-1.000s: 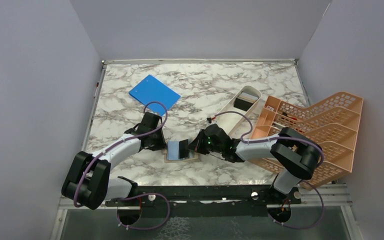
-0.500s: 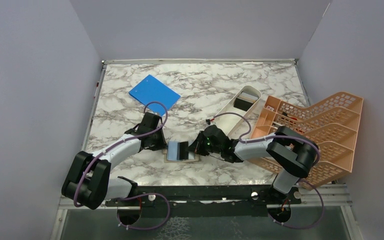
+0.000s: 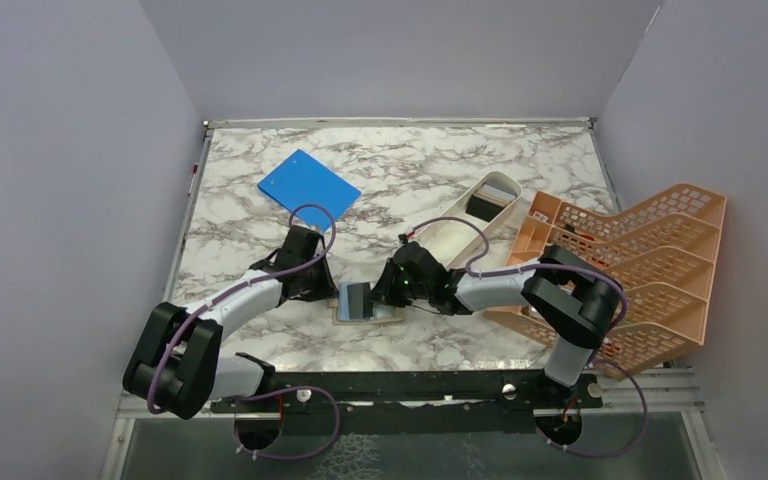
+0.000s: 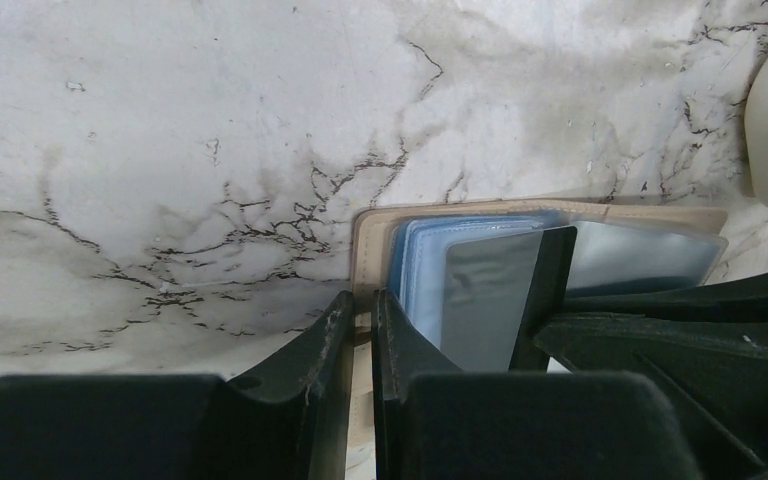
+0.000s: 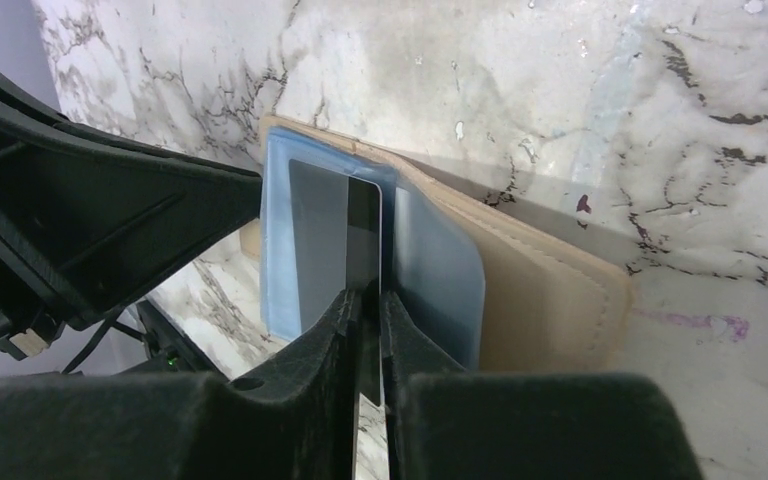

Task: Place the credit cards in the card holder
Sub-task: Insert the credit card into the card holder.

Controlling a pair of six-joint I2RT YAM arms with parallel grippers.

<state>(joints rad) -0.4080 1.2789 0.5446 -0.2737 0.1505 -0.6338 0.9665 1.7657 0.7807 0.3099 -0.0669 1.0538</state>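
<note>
The card holder (image 5: 550, 300) lies open on the marble worktop (image 3: 430, 180), between the two arms. The left end effector (image 4: 362, 305) reaches in from 9 o'clock and pinches the holder's tan edge, which should steady it. From 3 o'clock, the right end effector (image 5: 370, 300) has its fingers close on either side of a dark grey card (image 5: 332, 235) that sits partway inside a clear blue sleeve (image 5: 278, 250). Whether they truly grip it I cannot tell. The step in hand looks like seating this card. Next, I judge, it needs pushing toward 9 o'clock until fully home, with the holder braced.
</note>
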